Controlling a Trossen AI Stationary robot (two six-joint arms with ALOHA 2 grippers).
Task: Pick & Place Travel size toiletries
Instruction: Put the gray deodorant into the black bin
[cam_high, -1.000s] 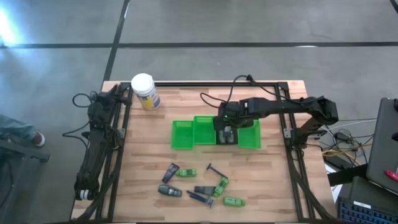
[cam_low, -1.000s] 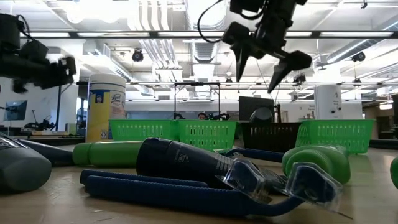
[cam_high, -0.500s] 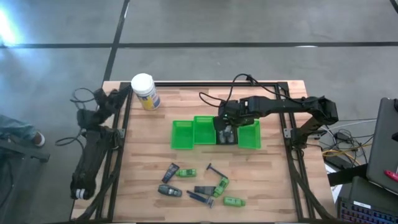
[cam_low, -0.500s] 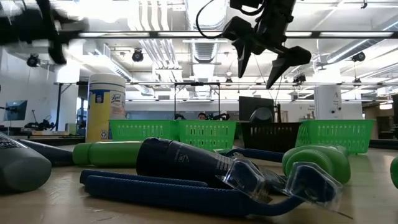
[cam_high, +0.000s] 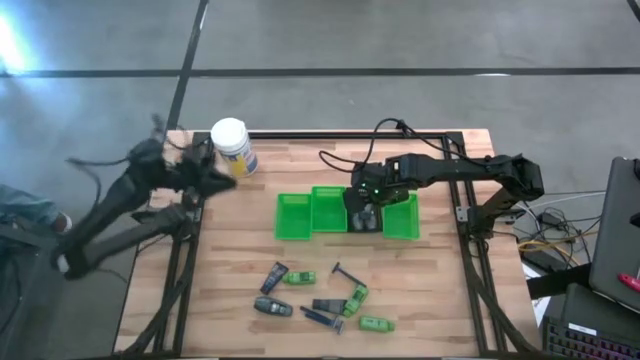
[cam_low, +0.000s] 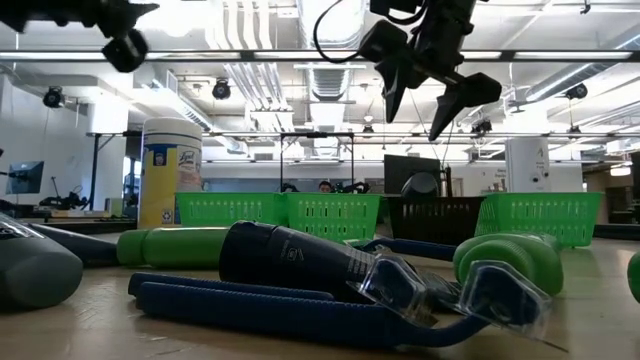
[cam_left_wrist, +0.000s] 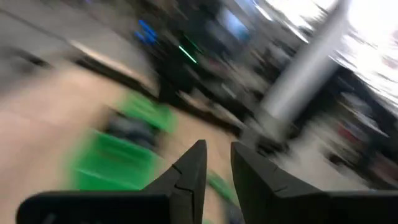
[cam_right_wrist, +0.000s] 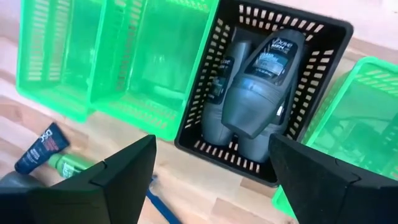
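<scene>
High view: the right claw hangs over the black bin, third in a row of bins at the worktop centre. The loose toiletries lie at 6 o'clock of that row. The left claw sits by the white canister at 10 o'clock.

Low view: the right claw is spread and empty, raised above the bins.

Left wrist view: the left claw shows only a narrow gap, holding nothing.

Right wrist view: grey bottles lie inside the black bin.
</scene>
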